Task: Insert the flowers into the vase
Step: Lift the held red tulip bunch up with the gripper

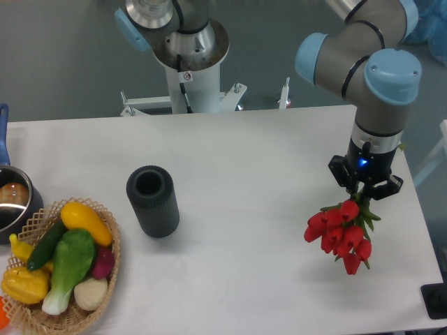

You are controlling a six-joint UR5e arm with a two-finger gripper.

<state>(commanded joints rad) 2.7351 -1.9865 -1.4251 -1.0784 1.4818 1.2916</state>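
The flowers (340, 234), a bunch of red tulip heads with green leaves, hang at the right of the table with their heads pointing down toward the front. My gripper (364, 190) is directly above them and shut on their stems, which are mostly hidden between the fingers. The vase (152, 201), dark grey and ribbed, stands upright left of centre with its round mouth open to the top. It is far to the left of the gripper and the bunch.
A wicker basket (112, 258) of colourful vegetables sits at the front left corner. A shiny metal pot (14, 202) with a blue handle is at the left edge. The arm's white base (188, 77) rises behind the table. The table's right edge is close to the flowers.
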